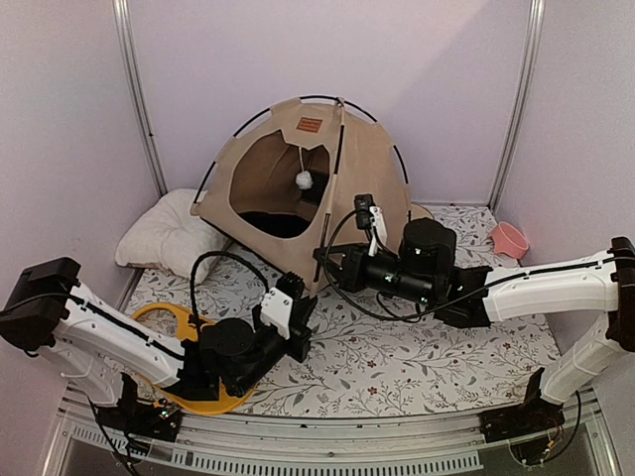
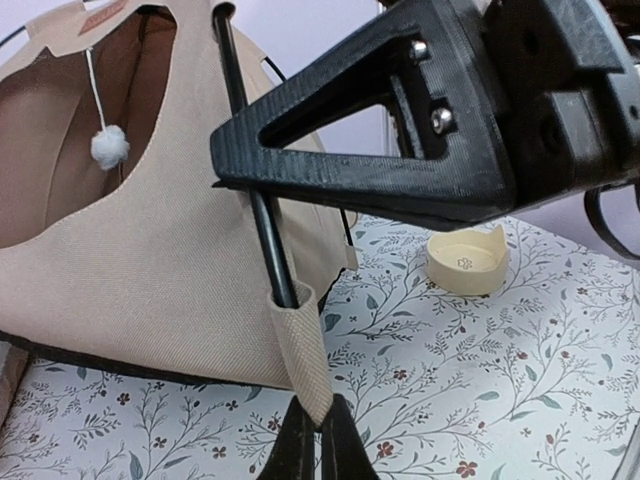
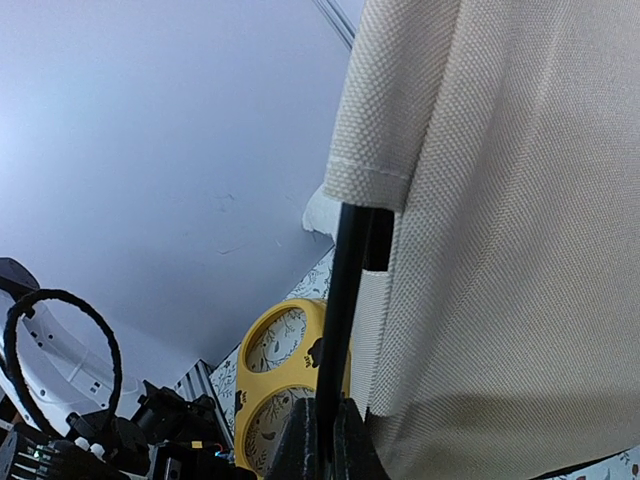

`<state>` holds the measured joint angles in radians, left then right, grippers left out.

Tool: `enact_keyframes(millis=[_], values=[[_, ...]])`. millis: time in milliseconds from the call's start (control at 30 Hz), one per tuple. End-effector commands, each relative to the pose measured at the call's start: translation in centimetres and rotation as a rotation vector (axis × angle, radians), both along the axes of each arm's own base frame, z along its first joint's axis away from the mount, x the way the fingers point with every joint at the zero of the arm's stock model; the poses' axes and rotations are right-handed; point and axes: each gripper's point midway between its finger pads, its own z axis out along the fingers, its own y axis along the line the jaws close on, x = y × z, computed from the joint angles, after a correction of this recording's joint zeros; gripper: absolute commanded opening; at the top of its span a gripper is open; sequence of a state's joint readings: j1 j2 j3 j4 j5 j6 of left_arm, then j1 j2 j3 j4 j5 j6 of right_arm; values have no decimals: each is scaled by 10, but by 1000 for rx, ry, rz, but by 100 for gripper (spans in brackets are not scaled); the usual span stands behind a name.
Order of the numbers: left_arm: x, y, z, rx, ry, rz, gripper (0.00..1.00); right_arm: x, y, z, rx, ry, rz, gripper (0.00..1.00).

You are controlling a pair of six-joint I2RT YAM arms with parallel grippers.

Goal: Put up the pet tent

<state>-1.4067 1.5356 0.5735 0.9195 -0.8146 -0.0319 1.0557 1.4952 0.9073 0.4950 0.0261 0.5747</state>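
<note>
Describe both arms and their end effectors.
The left arm and right arm have white shells with black joints and motors. Black cables loop by each wrist. The left end effector and right end effector are mostly black; the right's fingers are ribbed triangular frames with silver screws.

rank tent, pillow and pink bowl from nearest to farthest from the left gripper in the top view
1. tent: its front corner is in the left gripper.
2. pillow: back left, beside the tent.
3. pink bowl: far right, by the wall.
</note>
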Motion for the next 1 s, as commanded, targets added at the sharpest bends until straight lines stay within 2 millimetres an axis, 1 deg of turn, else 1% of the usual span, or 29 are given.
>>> enact_keyframes(millis=[0,133,333,433,500,533,700,733,867,967], values=[[0,-8,42,-158,-4,-38,0,-4,-6,-45,-158,46,-3,0],[0,-8,40,-154,12,-39,0,-4,-13,-51,-184,49,-17,0],[2,-10,39,-155,23,-48,1,-8,-15,-62,-210,70,-4,0],[2,-11,40,-161,26,-54,3,-8,-17,-68,-222,85,-11,0],[1,-11,40,-163,30,-61,8,-7,-19,-70,-227,88,-20,1],[1,-11,40,-164,32,-60,12,-7,-19,-70,-230,88,-25,3],[4,-3,39,-169,49,-32,41,-3,-28,-72,-245,92,-66,22],[4,-1,39,-170,55,-25,45,-2,-30,-72,-247,94,-77,26],[8,13,38,-180,70,25,56,-2,-40,-70,-253,94,-107,41],[17,33,38,-197,88,115,58,-2,-50,-71,-263,99,-132,48]])
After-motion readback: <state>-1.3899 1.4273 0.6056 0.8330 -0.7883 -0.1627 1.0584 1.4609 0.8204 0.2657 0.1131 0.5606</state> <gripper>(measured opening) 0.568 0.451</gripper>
